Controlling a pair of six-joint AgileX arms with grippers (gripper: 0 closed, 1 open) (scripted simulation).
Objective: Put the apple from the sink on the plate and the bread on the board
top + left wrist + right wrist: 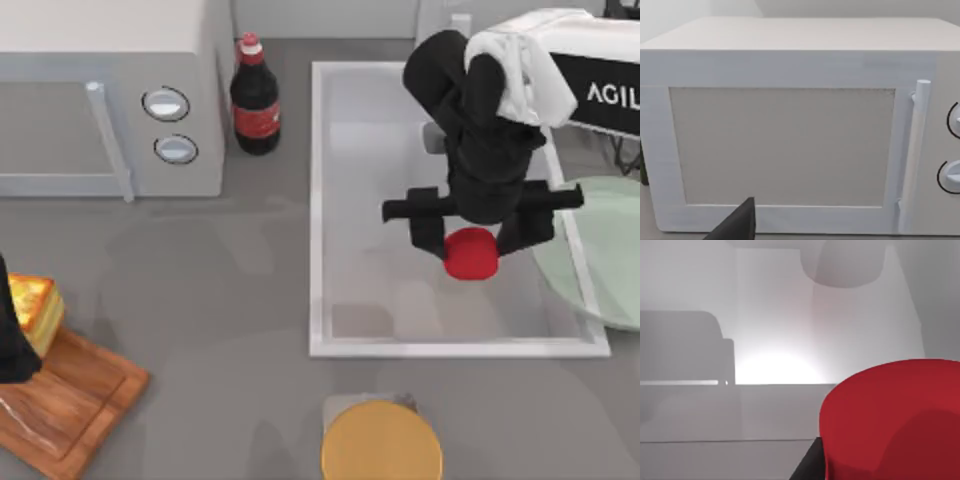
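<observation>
A: Red apple sits between the right gripper fingers, w/ both over the sink basin, near its plate-side rim. Fingers look clamped on it from either side; whether it's off the basin floor I can't tell.

B: And the plate?

A: Pale green, just past that same sink rim, partly under the arm. Short trip.

B: So how to do this step right?

A: My call: lift straight up till the apple clears the white rim, then carry across to the plate's middle, lower, and only then let go. Smooth round fruit, so a sideways drag or an early release could send it rolling off.

B: Left side?

A: Bread is well away from the sink, on the wooden board, w/ the left gripper right at it. Can't tell if those fingers are apart or together. That half looks about done.

B: What do the wrist cams add?

A: Right wrist view gives the apple up close against the pale sink wall, w/ a dark finger edge beside it, so contact looks likely. Top view gives the layout instead: rim, plate, the route. Left wrist view faces the microwave door.
</observation>
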